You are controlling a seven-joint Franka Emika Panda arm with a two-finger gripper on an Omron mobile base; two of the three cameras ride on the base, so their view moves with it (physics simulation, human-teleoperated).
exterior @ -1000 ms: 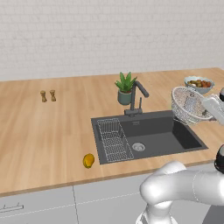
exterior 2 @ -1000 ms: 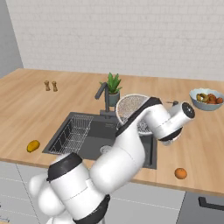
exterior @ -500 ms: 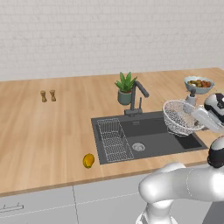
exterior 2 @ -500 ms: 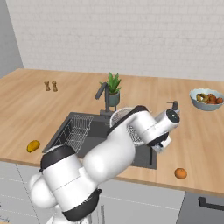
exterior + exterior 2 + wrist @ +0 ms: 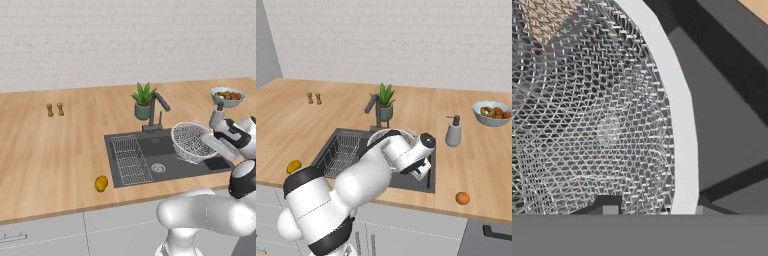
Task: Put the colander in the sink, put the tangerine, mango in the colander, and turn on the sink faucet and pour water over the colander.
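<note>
I find the claw [image 5: 652, 209] closed narrowly on the white rim of the colander [image 5: 192, 142]; in the hand view one fingertip [image 5: 609, 206] sits inside the mesh and the other outside the rim band. The colander is held tipped, off the floor of the sink [image 5: 165, 167], over the basin's right half, its open mouth facing up and leaning to the right.

The arm rises from the front edge of the tabletop [image 5: 60, 145], bends at the elbow and reaches across the sink's right end, with the wrist turned toward the basin.

Count: one colander, in the claw. One mango [image 5: 101, 183], lying near the front edge of the tabletop, left of the sink. One tangerine [image 5: 462, 198], near the front edge, right of the sink. One faucet, behind the basin. One wire rack [image 5: 129, 161], in the sink's left part. One potted plant [image 5: 143, 100], just behind the faucet. One soap bottle [image 5: 454, 131], right of the sink. One fruit bowl [image 5: 493, 113], toward the right rear. Two small shakers [image 5: 54, 109], side by side toward the left rear.
</note>
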